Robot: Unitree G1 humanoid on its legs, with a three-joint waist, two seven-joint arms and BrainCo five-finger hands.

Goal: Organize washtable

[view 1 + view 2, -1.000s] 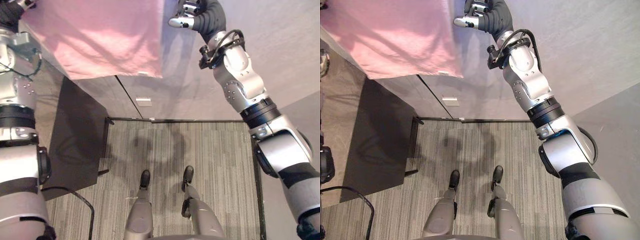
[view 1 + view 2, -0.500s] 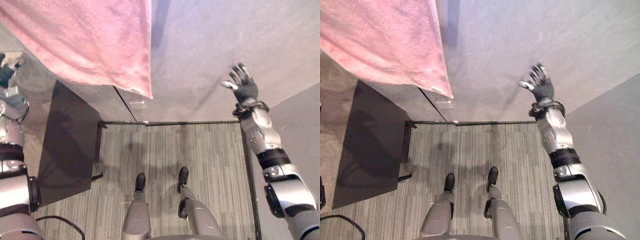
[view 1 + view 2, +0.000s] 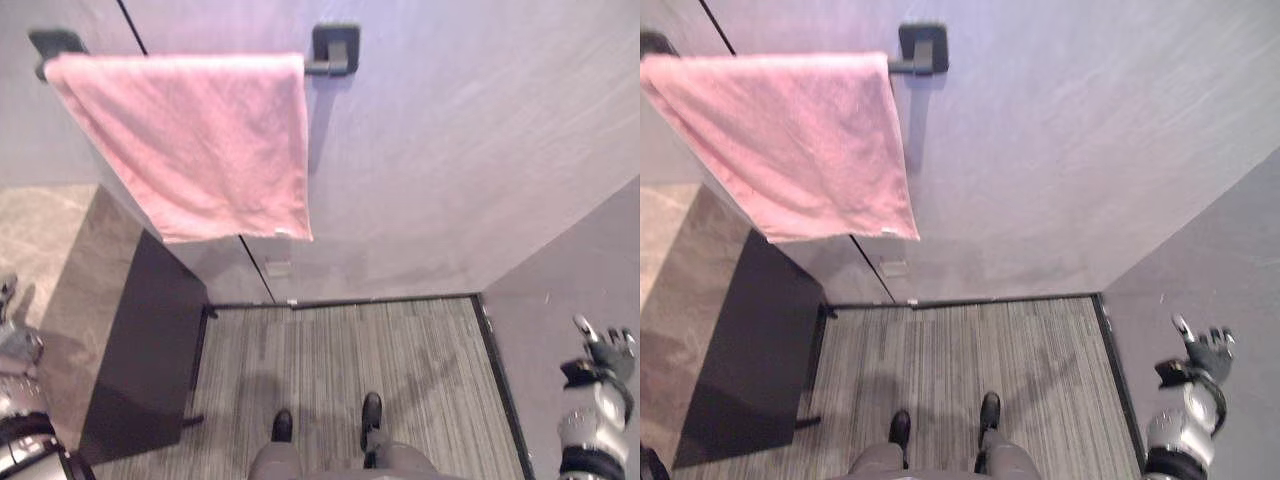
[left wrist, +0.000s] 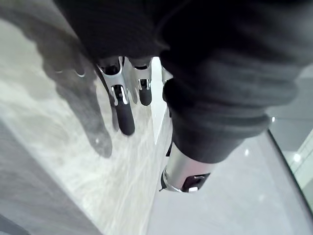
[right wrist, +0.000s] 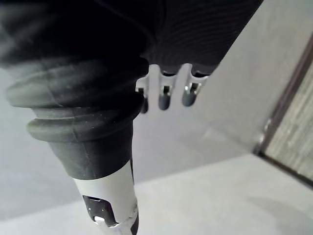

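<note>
Two hands were low at the robot's sides, and both held nothing. The right hand [image 3: 600, 348] was at the lower right, close to the grey wall [image 3: 470, 170], with its fingers straight and a little spread. In its wrist view the fingers [image 5: 164, 100] pointed along the wall, and the thumb was apart from them. The left hand [image 4: 123, 98] also had straight, relaxed fingers. It was just above the pale marbled top of the counter [image 3: 45, 240], where its shadow lay; I could not tell if the tips touched the stone. The counter had a dark front and stood on the left, on a striped floor [image 3: 390, 350]. Well above both hands, the pink towel [image 3: 200, 140] was draped flat over a black rail [image 3: 318, 68] on the wall. The towel covered nearly the whole rail between its two mounts.
</note>
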